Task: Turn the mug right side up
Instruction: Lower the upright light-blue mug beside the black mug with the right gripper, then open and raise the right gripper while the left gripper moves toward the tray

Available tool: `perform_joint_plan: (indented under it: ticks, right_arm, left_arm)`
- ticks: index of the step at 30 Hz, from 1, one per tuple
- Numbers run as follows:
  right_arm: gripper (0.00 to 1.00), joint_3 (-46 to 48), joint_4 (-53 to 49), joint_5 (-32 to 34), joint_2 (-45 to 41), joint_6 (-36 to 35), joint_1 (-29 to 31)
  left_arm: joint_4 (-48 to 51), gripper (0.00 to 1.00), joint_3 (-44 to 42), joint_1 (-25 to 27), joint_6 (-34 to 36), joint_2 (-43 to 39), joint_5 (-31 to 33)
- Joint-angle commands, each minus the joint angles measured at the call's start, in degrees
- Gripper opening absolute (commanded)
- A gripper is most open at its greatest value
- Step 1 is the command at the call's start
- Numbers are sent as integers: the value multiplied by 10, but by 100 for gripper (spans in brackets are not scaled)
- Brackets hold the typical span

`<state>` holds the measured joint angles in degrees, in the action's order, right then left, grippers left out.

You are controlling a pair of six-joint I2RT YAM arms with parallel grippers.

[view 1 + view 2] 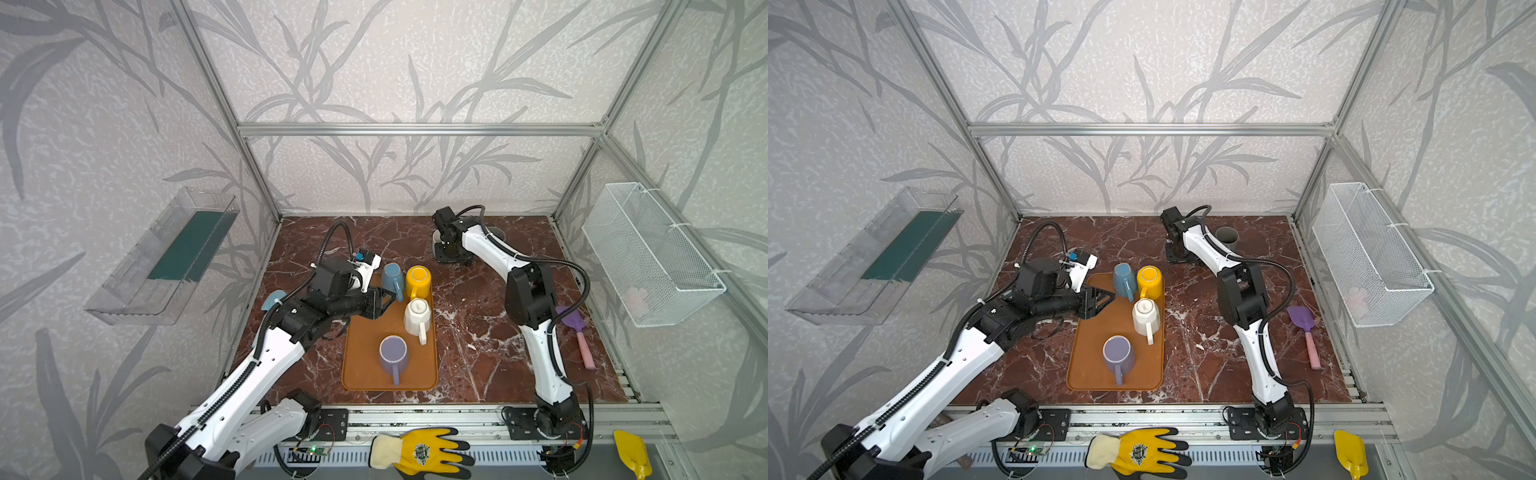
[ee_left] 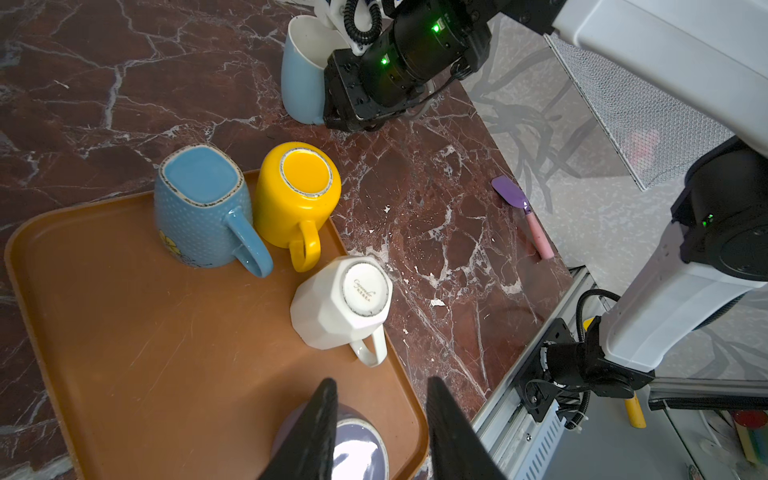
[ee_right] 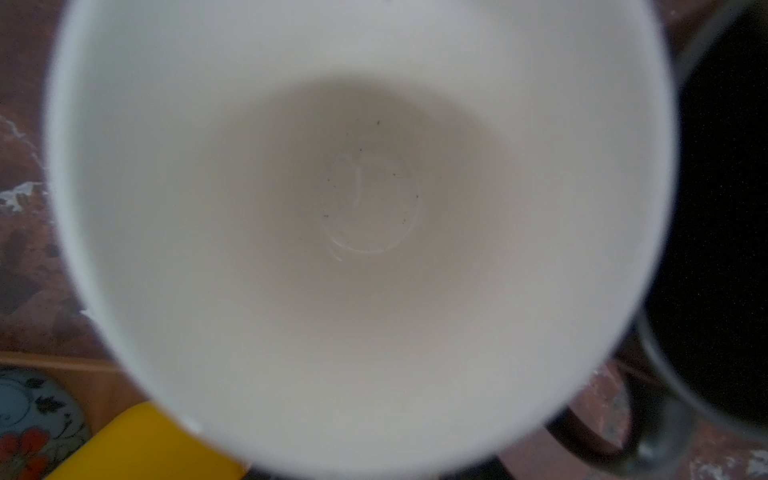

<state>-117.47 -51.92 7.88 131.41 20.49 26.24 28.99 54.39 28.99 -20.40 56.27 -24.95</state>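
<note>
A light blue mug [image 2: 303, 70] with a white inside [image 3: 365, 208] stands mouth up on the marble at the back. My right gripper [image 1: 451, 255] is down against its side, also seen in the left wrist view [image 2: 334, 116]; its jaws are hidden. On the orange tray [image 1: 361, 365] a blue square mug [image 1: 392, 280], a yellow mug [image 1: 417, 282] and a white mug [image 1: 417, 316] stand upside down. A purple mug [image 1: 392, 353] stands upside down. My left gripper [image 1: 382, 301] hovers open and empty over the tray's back left [image 2: 381, 380].
A dark grey mug [image 1: 1227, 237] stands upright just behind the right arm. A purple spatula [image 1: 579, 336] lies on the right. A wire basket [image 1: 652, 257] hangs on the right wall, a clear bin [image 1: 166, 257] on the left. A yellow glove [image 1: 419, 451] lies on the front rail.
</note>
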Motion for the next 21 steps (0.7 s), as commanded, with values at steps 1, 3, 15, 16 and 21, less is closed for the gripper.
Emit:
perform_joint_plan:
  ticks: [1,3,15,16,21]
  right_arm:
    - [50,21,10,-9,-66,-2,-2]
    - [52,42,16,-17,-93,-8,-1]
    - [55,382,151,-48,-373,0,7]
    - [55,405,158,-43,-389,4,7]
    - [57,508,184,-34,-462,31,7]
  left_arm:
    - [6,38,20,3,2,-11,14]
    - [2,38,19,2,-3,-9,17]
    - [-89,36,-16,2,-60,27,102]
    - [-90,35,-16,2,-61,33,99]
    - [-53,35,-4,1,-86,59,176]
